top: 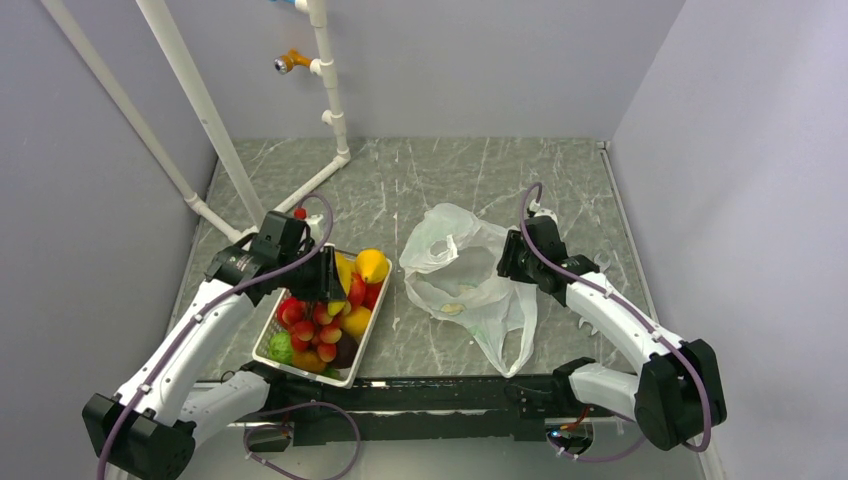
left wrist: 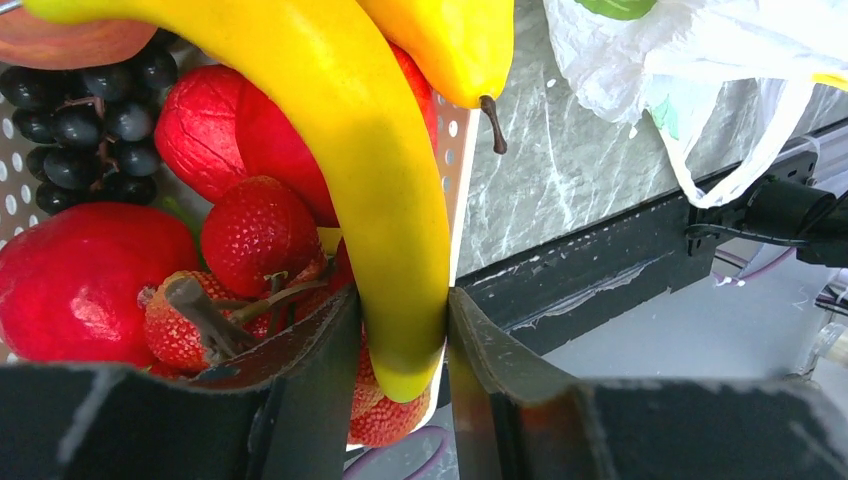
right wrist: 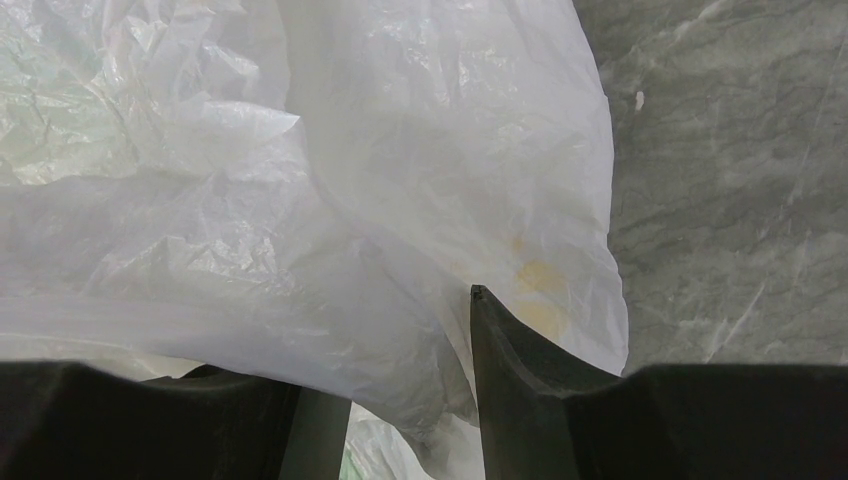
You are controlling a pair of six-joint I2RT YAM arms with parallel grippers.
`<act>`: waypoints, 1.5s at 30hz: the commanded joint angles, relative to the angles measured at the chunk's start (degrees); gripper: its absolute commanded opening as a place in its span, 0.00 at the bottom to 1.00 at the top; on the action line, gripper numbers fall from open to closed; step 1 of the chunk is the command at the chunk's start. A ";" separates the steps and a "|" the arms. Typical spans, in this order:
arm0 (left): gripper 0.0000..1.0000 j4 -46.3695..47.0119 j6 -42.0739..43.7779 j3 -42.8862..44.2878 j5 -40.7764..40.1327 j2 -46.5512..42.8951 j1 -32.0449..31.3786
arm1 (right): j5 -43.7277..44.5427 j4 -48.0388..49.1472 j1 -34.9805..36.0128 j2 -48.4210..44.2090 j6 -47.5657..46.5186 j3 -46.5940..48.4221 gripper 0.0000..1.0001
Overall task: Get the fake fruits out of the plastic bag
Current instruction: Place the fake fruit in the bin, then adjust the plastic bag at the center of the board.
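My left gripper (left wrist: pixel 400 330) is shut on the lower end of the yellow banana (left wrist: pixel 350 150) and holds it over the white mesh basket (top: pixel 352 372), as the top view (top: pixel 325 285) also shows. The red strawberry bunch (left wrist: pixel 255 235) lies under it, and a green round fruit (top: pixel 281 347) sits at the basket's near left. The translucent plastic bag (top: pixel 465 275) lies crumpled right of the basket. My right gripper (top: pixel 512 262) is at its right edge, jaws apart, with bag film (right wrist: pixel 330 200) over one finger and between them. A yellowish patch (right wrist: pixel 540 280) shows through the film.
The basket also holds dark grapes (left wrist: pixel 80 120), a large red apple (left wrist: pixel 80 280) and a yellow pear-shaped fruit (left wrist: pixel 450 40). White pipes (top: pixel 200 100) stand at the back left. Grey walls close in three sides. The table's black front edge (top: pixel 450 385) lies just past the basket.
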 commanded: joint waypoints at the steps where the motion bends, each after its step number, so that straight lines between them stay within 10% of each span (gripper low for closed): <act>1: 0.44 0.78 0.78 -1.11 -0.45 0.23 0.26 | -0.32 2.27 -0.16 -0.48 -0.24 2.10 0.46; 9: 0.68 -0.17 1.84 1.51 -0.85 -0.49 0.30 | -0.10 2.22 -0.34 -0.72 -0.45 1.87 0.46; 22: 0.69 0.43 3.80 10.52 5.46 -0.16 0.21 | -0.60 2.33 -0.28 -1.51 -1.15 1.44 0.46; 31: 0.68 25.85 -1.10 5.27 31.74 -5.46 -5.14 | -5.14 2.74 -0.21 -2.65 -2.26 2.31 0.40; 45: 0.66 33.02 7.38 7.96 -9.98 9.48 -43.20 | -20.96 0.48 -0.14 -10.00 0.36 6.53 0.25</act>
